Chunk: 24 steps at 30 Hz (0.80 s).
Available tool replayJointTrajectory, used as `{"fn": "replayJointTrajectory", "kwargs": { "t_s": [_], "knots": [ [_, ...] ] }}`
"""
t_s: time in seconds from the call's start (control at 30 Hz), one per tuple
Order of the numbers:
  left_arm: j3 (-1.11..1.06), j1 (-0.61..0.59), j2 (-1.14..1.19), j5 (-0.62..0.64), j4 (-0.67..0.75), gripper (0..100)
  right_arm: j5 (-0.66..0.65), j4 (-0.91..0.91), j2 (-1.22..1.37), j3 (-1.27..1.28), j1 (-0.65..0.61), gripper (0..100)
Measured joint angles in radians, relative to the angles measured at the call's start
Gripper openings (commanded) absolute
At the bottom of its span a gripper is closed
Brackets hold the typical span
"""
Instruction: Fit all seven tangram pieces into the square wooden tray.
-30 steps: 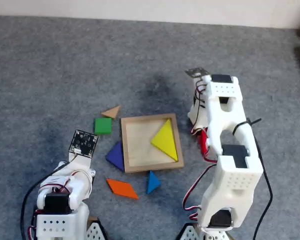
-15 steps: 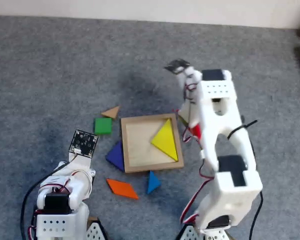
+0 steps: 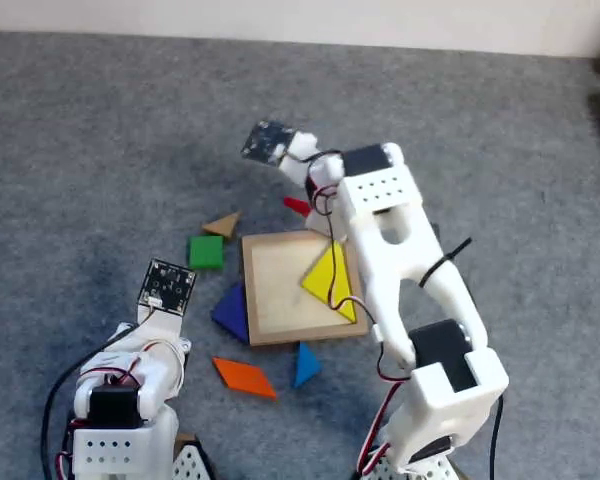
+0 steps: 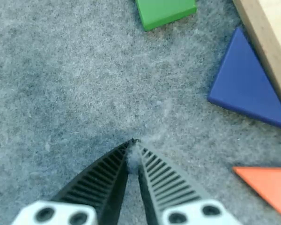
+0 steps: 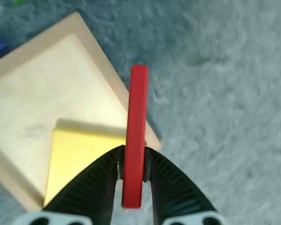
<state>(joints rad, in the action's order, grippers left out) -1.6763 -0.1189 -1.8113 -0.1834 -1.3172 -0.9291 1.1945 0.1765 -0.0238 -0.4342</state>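
Observation:
The square wooden tray (image 3: 280, 290) lies mid-table with a yellow triangle (image 3: 332, 280) in its right half. My right gripper (image 5: 133, 152) is shut on a red piece (image 5: 138, 103), held on edge above the tray's (image 5: 47, 93) rim, beside the yellow triangle (image 5: 79, 150). From above, the red piece (image 3: 296, 205) hangs just past the tray's far edge. My left gripper (image 4: 133, 143) is shut and empty, low over the carpet near the dark blue triangle (image 4: 246, 86), green square (image 4: 165, 11) and orange piece (image 4: 267, 185).
Left of the tray lie a tan triangle (image 3: 223, 223), the green square (image 3: 206, 251) and the dark blue triangle (image 3: 232, 312). In front of it are the orange parallelogram (image 3: 245, 376) and a small blue triangle (image 3: 306, 364). The left arm (image 3: 130, 390) sits at the near left.
The right arm has swung from the tray's right side leftward to its far edge, carrying the red piece. The left arm and the loose pieces have not moved.

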Motion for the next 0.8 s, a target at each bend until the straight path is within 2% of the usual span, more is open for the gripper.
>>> {"fn": "replayJointTrajectory", "kwargs": {
  "t_s": [0.23,0.47,0.67,0.8],
  "knots": [
    [0.000,0.000,0.000,0.000,0.000,0,-0.097,-0.210,0.000,0.184,-0.086,0.6],
    [0.000,0.000,0.000,0.000,0.000,0,-0.112,-0.358,-0.008,0.288,-0.112,0.9],
    [0.000,0.000,0.000,0.000,0.000,0,-0.117,-0.365,-0.008,0.299,-0.123,17.7],
    [0.000,0.000,0.000,0.000,0.000,0,-0.055,-0.339,-0.008,0.304,-0.124,19.0]
  ]
}}
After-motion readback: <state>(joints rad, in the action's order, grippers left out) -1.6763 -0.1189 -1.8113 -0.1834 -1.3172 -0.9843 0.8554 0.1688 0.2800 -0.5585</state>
